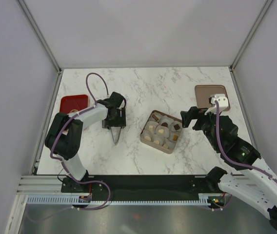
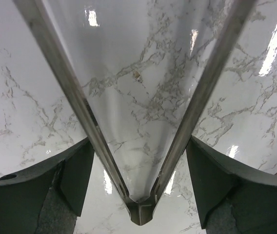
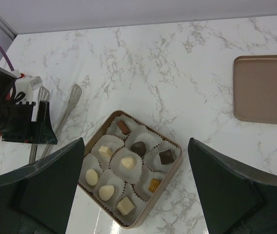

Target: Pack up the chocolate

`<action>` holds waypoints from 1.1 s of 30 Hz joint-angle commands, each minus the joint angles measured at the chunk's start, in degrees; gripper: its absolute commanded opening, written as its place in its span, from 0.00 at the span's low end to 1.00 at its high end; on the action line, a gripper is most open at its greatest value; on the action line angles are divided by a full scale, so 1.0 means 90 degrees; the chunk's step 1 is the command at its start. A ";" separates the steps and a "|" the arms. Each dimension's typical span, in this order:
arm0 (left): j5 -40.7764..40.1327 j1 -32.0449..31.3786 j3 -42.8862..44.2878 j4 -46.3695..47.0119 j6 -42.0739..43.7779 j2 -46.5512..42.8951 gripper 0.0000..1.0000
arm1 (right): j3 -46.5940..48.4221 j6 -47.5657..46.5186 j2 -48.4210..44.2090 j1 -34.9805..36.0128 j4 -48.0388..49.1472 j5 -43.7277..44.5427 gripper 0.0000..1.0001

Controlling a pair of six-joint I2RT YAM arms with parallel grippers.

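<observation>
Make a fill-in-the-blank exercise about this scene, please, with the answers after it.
1. The box holds ___ paper cups, each with one chocolate.
2. The tongs in the left gripper hold ___ chocolate between their tips.
3. The right gripper is ___ and holds nothing.
4. The tray beside the left arm is ___ in colour.
Answers: nine; no; open; red.
</observation>
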 commanded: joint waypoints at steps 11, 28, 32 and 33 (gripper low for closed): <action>0.0367 0.0025 0.0792 -0.0609 0.0087 -0.1282 1.00 | 0.0639 0.0267 0.0883 -0.0011 0.0272 0.0311 0.96; 0.1861 0.0025 0.0208 -0.0113 0.0898 -0.3889 1.00 | 0.3442 -0.0651 0.5287 -0.2998 0.0184 -0.0224 0.91; 0.2163 0.0025 0.0041 -0.0014 0.0918 -0.4182 1.00 | 0.3755 -0.0758 0.6215 -0.3477 0.0165 -0.0673 0.80; 0.2222 0.0025 0.0021 0.0015 0.0908 -0.4241 1.00 | 0.3804 -0.0797 0.6381 -0.3575 0.0165 -0.0800 0.75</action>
